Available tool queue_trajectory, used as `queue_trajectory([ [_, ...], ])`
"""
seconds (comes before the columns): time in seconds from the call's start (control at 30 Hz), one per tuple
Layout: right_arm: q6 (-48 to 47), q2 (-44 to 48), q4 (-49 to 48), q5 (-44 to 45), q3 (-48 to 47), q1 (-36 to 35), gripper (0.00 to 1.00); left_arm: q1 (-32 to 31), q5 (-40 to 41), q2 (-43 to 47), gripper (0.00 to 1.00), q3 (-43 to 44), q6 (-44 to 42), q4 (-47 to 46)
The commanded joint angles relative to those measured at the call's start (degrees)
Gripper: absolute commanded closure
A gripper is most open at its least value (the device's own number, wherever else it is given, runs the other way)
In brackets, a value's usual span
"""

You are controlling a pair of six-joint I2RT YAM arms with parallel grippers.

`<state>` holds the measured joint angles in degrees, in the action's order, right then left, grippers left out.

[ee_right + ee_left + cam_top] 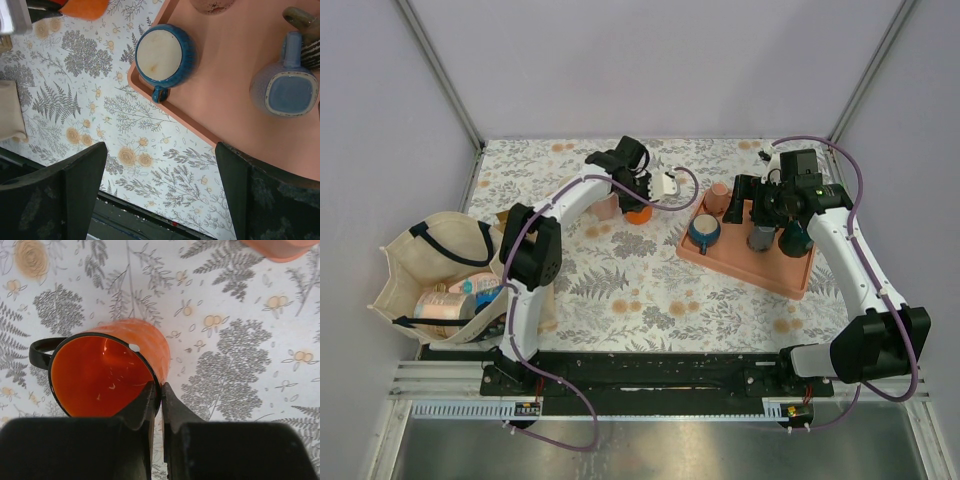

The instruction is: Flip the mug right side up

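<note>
An orange mug (100, 370) with a black rim and black handle is held tilted, its mouth towards the left wrist camera. My left gripper (159, 395) is shut on its rim, one finger inside and one outside. From above, the orange mug (638, 214) shows under the left gripper (640, 192) at the far middle of the table. My right gripper (160, 170) is open and empty, over the pink tray (235, 115). From above, it (760, 205) hovers over the tray (740, 262).
On the tray stand a blue mug (161, 54) upside down, a grey-blue mug (285, 90), a pink cup (719, 197) and a dark mug (794, 240). A pink cup (608, 206) stands by the orange mug. A cloth bag (440, 280) with packets lies at the left.
</note>
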<state>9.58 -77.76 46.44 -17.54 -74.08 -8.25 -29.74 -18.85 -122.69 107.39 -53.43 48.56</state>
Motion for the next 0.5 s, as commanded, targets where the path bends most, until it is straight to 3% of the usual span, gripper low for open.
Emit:
queue_trajectory([
  [0.0,-1.06,0.77,-0.47,0.4,-0.18,-0.27,0.01,1.7,2.33,-1.93,1.0,3.87,-0.8,0.66],
  [0.23,-2.28,-0.38,-0.21,0.23,-0.88,-0.1,0.01,1.79,1.1,-0.71,0.97,2.38,-1.77,2.25],
  [0.37,-13.31,-2.4,2.6,-8.09,-4.83,0.16,0.01,1.79,0.14,1.13,0.62,1.42,-0.63,0.85],
  [0.47,-29.39,-1.79,2.7,-13.74,-5.64,0.17,0.01,1.79,-2.41,5.7,0.51,-2.88,-0.45,-4.33],
])
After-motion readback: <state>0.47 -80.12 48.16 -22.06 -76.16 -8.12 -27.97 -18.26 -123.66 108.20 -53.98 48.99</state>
